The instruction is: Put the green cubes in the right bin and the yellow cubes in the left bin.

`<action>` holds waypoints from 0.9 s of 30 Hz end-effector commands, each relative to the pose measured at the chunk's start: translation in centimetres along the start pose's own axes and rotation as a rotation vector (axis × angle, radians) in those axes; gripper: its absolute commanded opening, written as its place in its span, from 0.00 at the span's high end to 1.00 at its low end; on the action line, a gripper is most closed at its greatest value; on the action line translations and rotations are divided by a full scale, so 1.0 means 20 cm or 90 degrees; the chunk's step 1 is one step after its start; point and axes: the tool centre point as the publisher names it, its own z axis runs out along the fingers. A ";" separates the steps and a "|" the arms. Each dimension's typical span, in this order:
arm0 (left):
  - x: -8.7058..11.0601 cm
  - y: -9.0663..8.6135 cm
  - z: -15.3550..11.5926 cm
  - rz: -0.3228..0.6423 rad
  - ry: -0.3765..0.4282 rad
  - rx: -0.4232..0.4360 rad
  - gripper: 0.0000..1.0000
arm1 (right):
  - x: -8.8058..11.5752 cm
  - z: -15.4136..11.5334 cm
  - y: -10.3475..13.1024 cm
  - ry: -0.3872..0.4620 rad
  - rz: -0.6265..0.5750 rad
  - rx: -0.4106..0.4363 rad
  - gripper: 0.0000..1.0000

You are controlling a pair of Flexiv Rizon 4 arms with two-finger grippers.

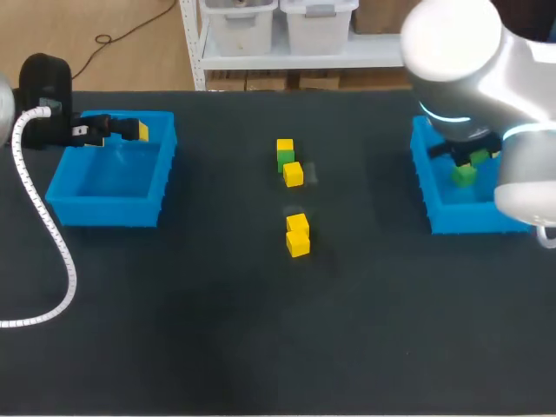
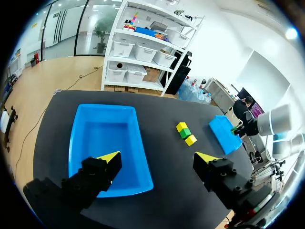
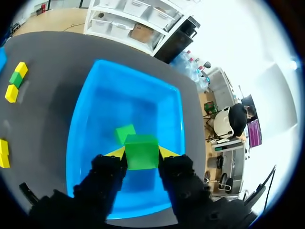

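Green plastic cube (image 3: 141,151) is pinched from both sides by the right gripper (image 3: 141,153), over the blue plastic right bin (image 1: 423,187) at 3 o'clock on the black table (image 1: 217,330). Release should be made low, clear of the second green cube (image 3: 125,133) inside. Left gripper (image 2: 158,160): spread wide, empty.

A black worktop (image 1: 217,347) fills the foreground. Past its far edge lies a light wooden floor (image 1: 130,61) with a dark cable (image 1: 130,33) on it. A white shelf unit (image 1: 287,54) holds pale storage boxes (image 1: 243,22), with cardboard cartons (image 1: 261,82) beneath. White walls (image 2: 224,47), glass panels (image 2: 66,28) and a bright ceiling light (image 2: 291,33) lie beyond.
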 end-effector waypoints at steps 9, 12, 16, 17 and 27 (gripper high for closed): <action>0.01 0.01 0.00 0.001 -0.004 0.004 0.00 | -0.49 -0.31 -0.06 -0.129 -0.009 0.073 0.00; 0.01 0.01 0.00 0.001 -0.004 0.004 0.00 | -0.68 -0.43 0.00 -0.164 -0.025 0.073 0.00; 0.01 0.01 0.00 0.001 -0.004 0.004 0.00 | -0.90 -0.59 0.21 -0.214 -0.082 0.060 0.00; 0.01 0.01 0.00 0.001 -0.004 0.004 0.00 | -0.93 -0.62 0.26 -0.220 -0.094 0.058 0.00; 0.01 0.01 0.00 0.001 -0.004 0.004 0.00 | -1.17 -0.73 0.77 -0.213 -0.185 0.027 0.00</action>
